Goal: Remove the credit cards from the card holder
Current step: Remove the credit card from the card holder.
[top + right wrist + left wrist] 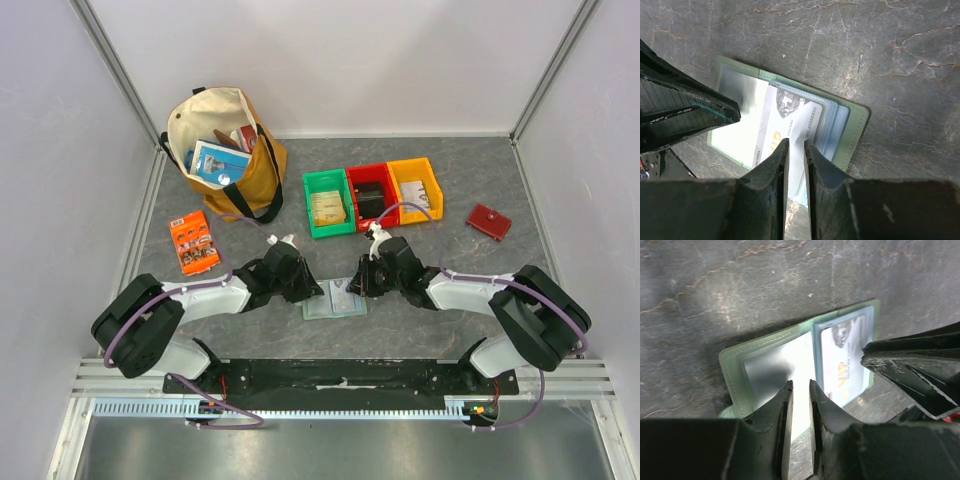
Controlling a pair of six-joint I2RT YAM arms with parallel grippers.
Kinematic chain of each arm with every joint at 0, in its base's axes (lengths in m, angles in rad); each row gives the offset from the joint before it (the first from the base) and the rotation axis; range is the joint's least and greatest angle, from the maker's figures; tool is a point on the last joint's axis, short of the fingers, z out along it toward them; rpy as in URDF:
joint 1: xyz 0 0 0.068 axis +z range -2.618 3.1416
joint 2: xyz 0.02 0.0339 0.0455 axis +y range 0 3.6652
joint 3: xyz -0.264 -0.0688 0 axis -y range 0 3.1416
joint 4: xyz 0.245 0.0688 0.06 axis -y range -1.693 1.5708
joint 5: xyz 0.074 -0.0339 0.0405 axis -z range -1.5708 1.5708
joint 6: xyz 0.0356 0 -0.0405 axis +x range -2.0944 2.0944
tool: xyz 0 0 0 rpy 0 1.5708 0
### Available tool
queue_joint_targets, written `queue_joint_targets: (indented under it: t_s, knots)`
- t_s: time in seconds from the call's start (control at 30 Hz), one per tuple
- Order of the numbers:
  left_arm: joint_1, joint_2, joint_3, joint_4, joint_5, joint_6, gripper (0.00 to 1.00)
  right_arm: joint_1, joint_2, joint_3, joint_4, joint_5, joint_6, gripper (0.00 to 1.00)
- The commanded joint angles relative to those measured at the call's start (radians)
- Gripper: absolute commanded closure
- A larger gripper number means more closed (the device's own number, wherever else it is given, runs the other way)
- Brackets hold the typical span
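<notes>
The pale green card holder (335, 300) lies open and flat on the dark table between my two grippers. In the left wrist view its left half (735, 365) shows a clear window, and its right half holds a white VIP card (845, 365). In the right wrist view the card (790, 120) sits tilted, still inside the blue pocket of the holder (855, 125). My left gripper (303, 290) (799, 390) hovers over the left half, jaws a narrow gap apart and empty. My right gripper (360, 283) (795, 146) is over the card, jaws also a narrow gap apart.
A tan tote bag (225, 150) with items stands at the back left, with an orange packet (193, 242) in front of it. Green (327, 203), red (370, 195) and yellow (415, 187) bins sit behind the grippers. A small red wallet (489, 221) lies to the right.
</notes>
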Motion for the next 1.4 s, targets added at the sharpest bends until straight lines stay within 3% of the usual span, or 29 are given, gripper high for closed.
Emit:
queue_joint_targets:
  t_s: [0.0,0.27,0.77,1.37]
  knots:
    - [-0.009,-0.029,-0.013,0.107,0.053,-0.060,0.73,-0.010,0.021,-0.053,0.015,-0.016,0.020,0.76]
    - [-0.013,-0.002,-0.048,0.205,0.076,-0.112,0.62,-0.015,0.032,-0.077,0.040,-0.036,0.034,0.77]
    - [-0.016,0.113,-0.106,0.380,0.142,-0.184,0.60,-0.032,0.032,-0.094,0.057,-0.057,0.046,0.78]
    - [-0.016,0.153,-0.138,0.538,0.197,-0.229,0.76,-0.044,0.044,-0.104,0.074,-0.079,0.055,0.78]
